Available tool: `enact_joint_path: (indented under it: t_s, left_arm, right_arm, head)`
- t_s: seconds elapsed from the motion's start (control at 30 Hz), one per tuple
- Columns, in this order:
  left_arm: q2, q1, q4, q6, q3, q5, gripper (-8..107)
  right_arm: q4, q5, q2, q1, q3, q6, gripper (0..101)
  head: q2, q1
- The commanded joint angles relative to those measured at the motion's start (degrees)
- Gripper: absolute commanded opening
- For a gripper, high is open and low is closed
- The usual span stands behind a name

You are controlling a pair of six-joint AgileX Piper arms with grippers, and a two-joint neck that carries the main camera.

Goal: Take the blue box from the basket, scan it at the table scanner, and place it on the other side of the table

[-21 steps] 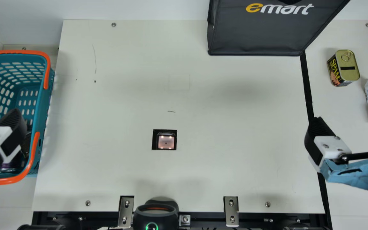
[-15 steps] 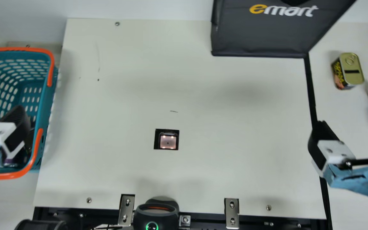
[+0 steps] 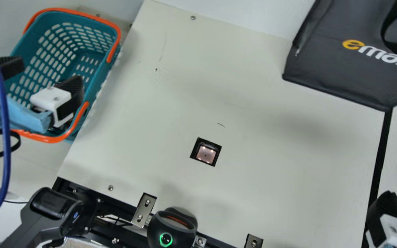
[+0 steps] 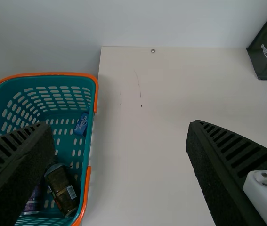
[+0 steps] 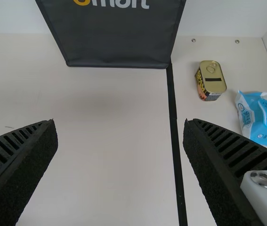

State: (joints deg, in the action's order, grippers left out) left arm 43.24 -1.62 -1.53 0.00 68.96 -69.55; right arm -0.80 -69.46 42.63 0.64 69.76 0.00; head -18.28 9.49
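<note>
Right now, the black-fingered left gripper (image 3: 43, 74) hangs over the teal plastic basket with orange handles (image 3: 97, 86), jaws spread wide, nothing between them. And down inside, by the wall nearest the cream surface (image 3: 271, 165), lies the small blue box (image 4: 81, 124)! Over right, the black-fingered right gripper (image 3: 386, 213) has its jaws wide apart too, gripping nothing.

Basket (image 3: 81, 14): left of the surface (image 3: 271, 165), just beside its edge.
Box (image 4: 81, 124): in the basket, by the surface-side wall.
Scanner (image 3: 205, 154): set in the surface, between basket and strip (image 3: 383, 151).
Bag (image 3: 322, 69): behind and right of scanner.
Tin (image 5: 213, 81): right of the strip.
Wipes (image 5: 266, 117): near tin.
</note>
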Motion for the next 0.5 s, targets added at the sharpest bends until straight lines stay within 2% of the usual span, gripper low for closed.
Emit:
enact_joint_path:
  t_s: [0.0,0.47]
  left_arm:
    - [0.00,0.00,0.00,0.00,0.00,0.00,90]
    - [0.05,-0.05,0.04,-0.05,0.01,0.04,90]
  right_arm:
    - [0.00,0.00,0.00,0.00,0.00,0.00,95]
    - [0.00,0.00,0.00,0.00,0.00,0.00,95]
  head:
    - [-0.14,-1.57]
    - [-0.14,-1.57]
